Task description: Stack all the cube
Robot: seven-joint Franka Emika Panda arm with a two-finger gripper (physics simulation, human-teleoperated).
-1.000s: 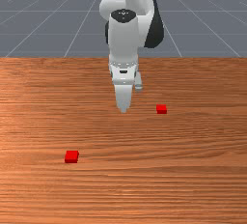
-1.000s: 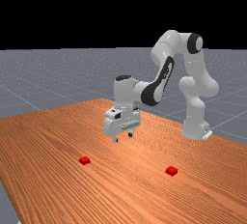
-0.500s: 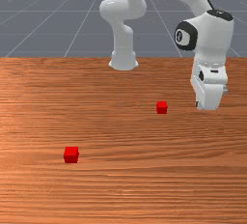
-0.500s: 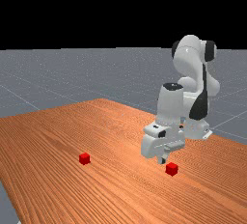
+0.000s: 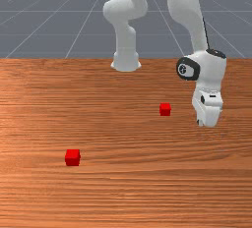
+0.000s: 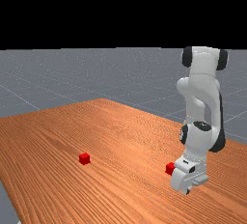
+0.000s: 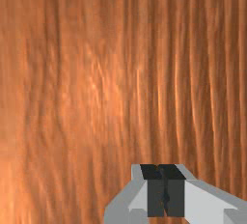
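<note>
The gripper (image 6: 187,191) is at the lower right of the far view, its jaws pressed together with nothing pinched, as the wrist view shows over the bare wood of the table (image 7: 96,73). The closer red cube (image 5: 165,110) lies outside the jaws, apart from them, to the left of the hand in the front view, right of the frame's middle; in the far view the hand partly hides it. It sits flat, one face squarely toward the front camera; its sides look about equal, so I cannot name a long axis. The farther red cube (image 5: 72,157), at the front view's lower left, lies well apart from the jaws, flat and squared the same way.
</note>
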